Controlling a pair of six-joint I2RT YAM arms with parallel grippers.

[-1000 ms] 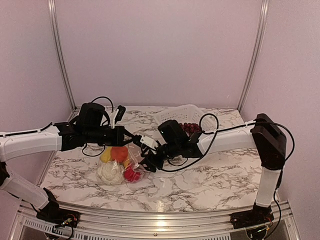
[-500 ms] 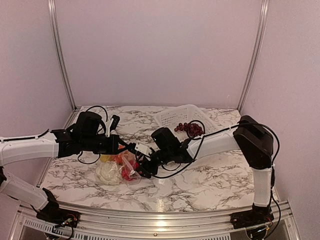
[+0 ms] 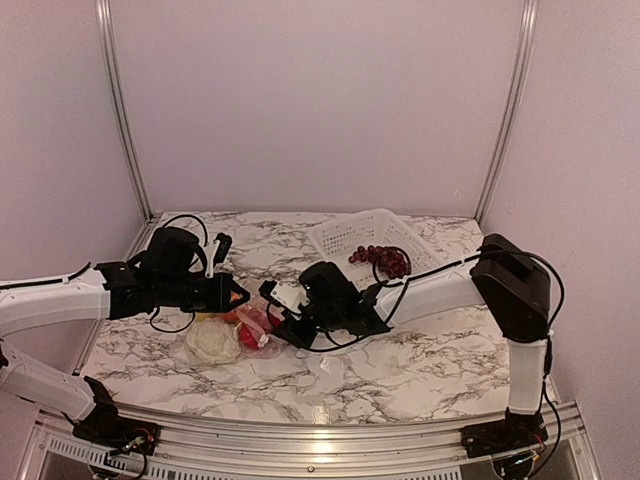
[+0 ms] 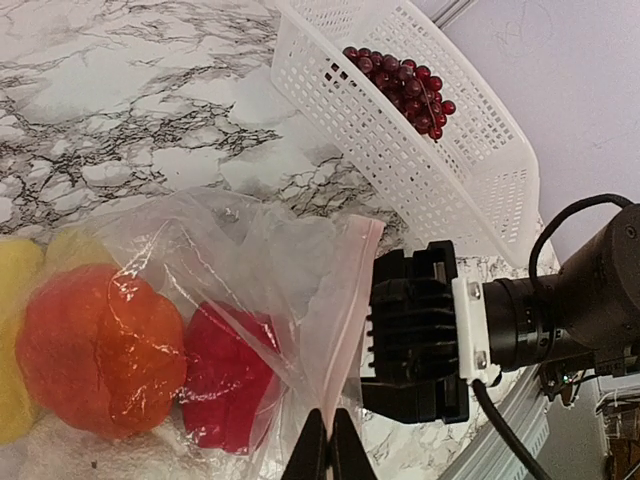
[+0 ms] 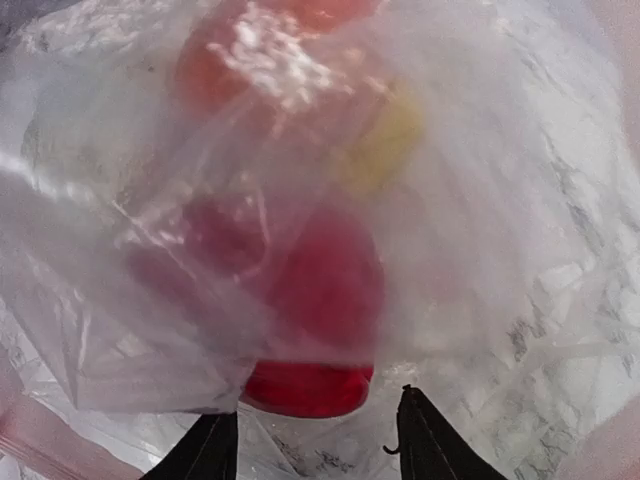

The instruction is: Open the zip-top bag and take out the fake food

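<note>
The clear zip-top bag (image 4: 255, 250) lies crumpled on the marble table (image 3: 400, 360). My left gripper (image 4: 328, 445) is shut on its zip strip, holding the mouth up. Fake food shows through the plastic: a red piece (image 4: 225, 380), an orange one (image 4: 100, 345) and a yellow one (image 4: 18, 300). A cream-white piece (image 3: 212, 341) rests at the bag's near left. My right gripper (image 5: 318, 448) is open at the bag's mouth, its fingertips on either side of the red piece (image 5: 305, 388), apart from it. From above, the right gripper (image 3: 277, 322) is against the bag (image 3: 255, 322).
A white lattice basket (image 3: 345, 232) stands tilted at the back right with a dark grape bunch (image 3: 381, 258) in it. The left wrist view shows the basket (image 4: 400, 160), the grapes (image 4: 405, 85) and the right arm's black body (image 4: 415, 345) close beside the bag.
The left gripper has shifted slightly left. The right gripper has pushed further into the bag's mouth, and its jaws have narrowed around the red piece.
</note>
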